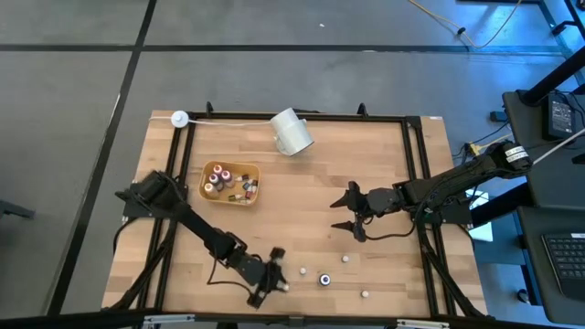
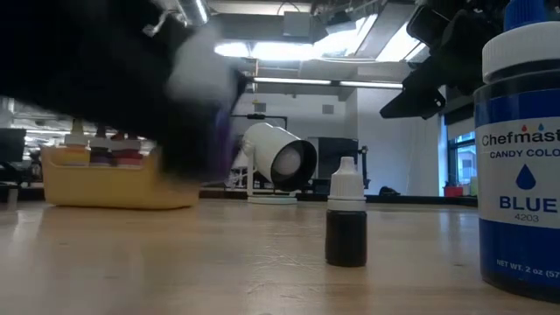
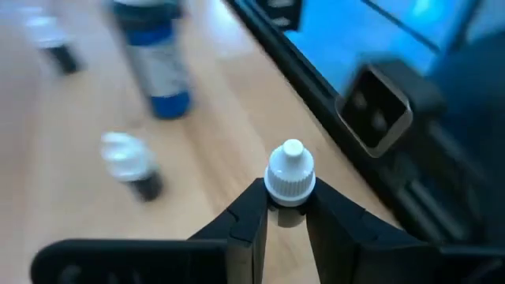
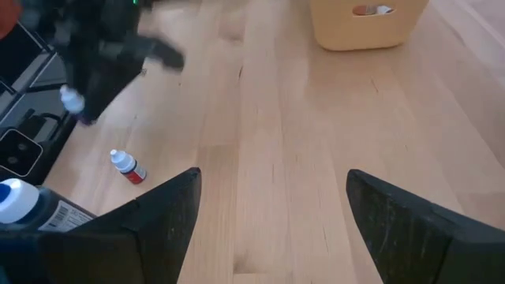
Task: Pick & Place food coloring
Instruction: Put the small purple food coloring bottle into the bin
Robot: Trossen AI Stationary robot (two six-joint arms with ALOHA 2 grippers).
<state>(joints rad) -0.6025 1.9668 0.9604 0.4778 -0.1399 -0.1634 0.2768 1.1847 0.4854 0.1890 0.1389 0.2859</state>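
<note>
Near the bench's front edge, a tiny white-capped dropper bottle (image 3: 289, 175) sits pinched between the left gripper (image 3: 286, 211) fingers.
Its grip is high, just under the cap; the bottle could pivot or slip during carrying toward the shallow yellow tray (image 1: 208, 194). Right gripper (image 1: 348, 212) hangs spread wide mid-bench, holding nothing.

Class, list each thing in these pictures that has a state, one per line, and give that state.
Left end effector: closed on a white-capped dropper bottle.
Right end effector: open, holding nothing.
Blue bottle: upright.
Dark dropper bottle: upright.
White lamp: standing on its base.
Yellow tray: holding bottles.
</note>
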